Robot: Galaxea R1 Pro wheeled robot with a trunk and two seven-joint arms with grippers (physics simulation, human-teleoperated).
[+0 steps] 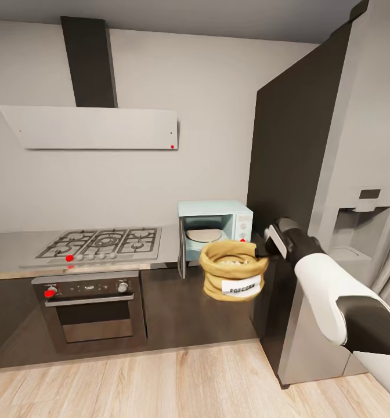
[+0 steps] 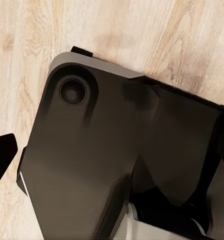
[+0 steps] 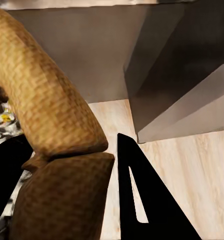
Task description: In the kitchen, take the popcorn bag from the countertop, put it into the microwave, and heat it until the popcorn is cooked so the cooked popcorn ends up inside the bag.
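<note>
Kitchen wall from the left: a grey range hood [image 1: 96, 129] hangs at ten o'clock, and below it a gas hob [image 1: 102, 244] is set into the steel worktop [image 1: 9, 249], with a dark built-in oven [image 1: 90, 310] under the hob. Further right, the mint-blue microwave [image 1: 215, 232] stands on the worktop's right end with its door swung open toward the left; a pale plate lies inside it. Just in front of and below the microwave's open mouth, near centre of the head view, the popcorn bag [image 1: 233, 277] hangs in the air off the worktop, upright, its white label facing the camera and pale kernels showing inside the rolled rim. The right gripper [image 1: 266, 251] is clamped on the bag's rim at its three o'clock side; in the right wrist view the burlap rim [image 3: 47, 110] is pinched between the dark fingers [image 3: 142, 200]. A tall fridge [image 1: 357, 191] fills the right. The left wrist view shows a dark robot part [image 2: 117, 165] over the wooden floor [image 2: 142, 30]; whether the left gripper is open cannot be told.
</note>
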